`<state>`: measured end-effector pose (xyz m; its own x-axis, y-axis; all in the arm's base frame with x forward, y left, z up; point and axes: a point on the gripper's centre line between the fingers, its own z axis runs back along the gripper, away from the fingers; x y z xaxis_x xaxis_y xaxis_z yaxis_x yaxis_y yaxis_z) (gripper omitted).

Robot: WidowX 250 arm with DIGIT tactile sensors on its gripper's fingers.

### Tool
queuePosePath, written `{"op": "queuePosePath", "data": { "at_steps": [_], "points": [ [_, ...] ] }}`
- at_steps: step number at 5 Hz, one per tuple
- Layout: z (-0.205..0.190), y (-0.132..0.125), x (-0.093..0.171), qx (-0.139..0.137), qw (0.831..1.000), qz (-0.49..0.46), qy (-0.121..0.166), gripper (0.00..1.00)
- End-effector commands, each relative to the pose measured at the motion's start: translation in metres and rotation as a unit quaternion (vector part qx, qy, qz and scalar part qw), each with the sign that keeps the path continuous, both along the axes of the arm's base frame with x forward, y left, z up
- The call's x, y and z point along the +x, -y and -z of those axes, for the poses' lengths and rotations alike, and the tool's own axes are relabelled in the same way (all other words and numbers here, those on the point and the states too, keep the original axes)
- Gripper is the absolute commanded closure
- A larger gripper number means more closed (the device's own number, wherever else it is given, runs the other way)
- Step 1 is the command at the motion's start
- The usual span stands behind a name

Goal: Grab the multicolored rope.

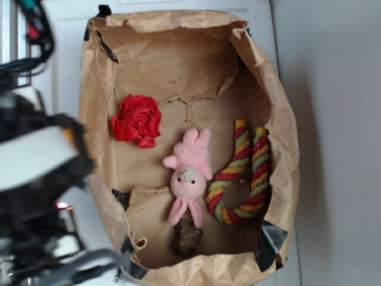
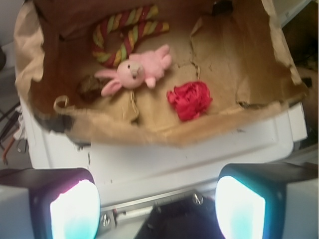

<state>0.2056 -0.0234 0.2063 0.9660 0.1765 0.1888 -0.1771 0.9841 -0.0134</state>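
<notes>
Multicolored rope lying flat on the floor of the paper-lined box, right of centre in the exterior view. Twisted red, yellow and green strands, bent in a U, bend toward the lower edge of the frame, both free ends pointing up. In the wrist view, same rope at upper left, bend to the left, ends to the right, close under the far wall of the box.

Pink plush bunny directly left of the rope in the exterior view, touching or nearly touching the left strand; exact contact not determinable. Face up, ears toward the lower edge of the frame. Bunny just below the rope in the wrist view.

Dark brown lump at the tips of the bunny's ears, lower centre of the exterior view; nature not identifiable.

Crumpled red paper ball at upper left of the box floor, well apart from the rope, bunny between them.

Box resting on a white surface; brown paper walls creased and torn at the rim.

Fingers at the bottom edge of the wrist view, wide apart, holding nothing, outside the box on its near side and well apart from the rope. Arm blurred at the left of the exterior view.
</notes>
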Motion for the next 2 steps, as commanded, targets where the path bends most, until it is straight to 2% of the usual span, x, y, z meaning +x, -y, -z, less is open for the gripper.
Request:
{"op": "queuePosePath", "data": {
  "at_steps": [1,2],
  "points": [
    [0.007,0.001,0.048,0.012,0.999,-0.006,0.038,0.0],
    [0.017,0.002,0.067,0.018,0.999,0.008,0.048,0.0]
  ]
}}
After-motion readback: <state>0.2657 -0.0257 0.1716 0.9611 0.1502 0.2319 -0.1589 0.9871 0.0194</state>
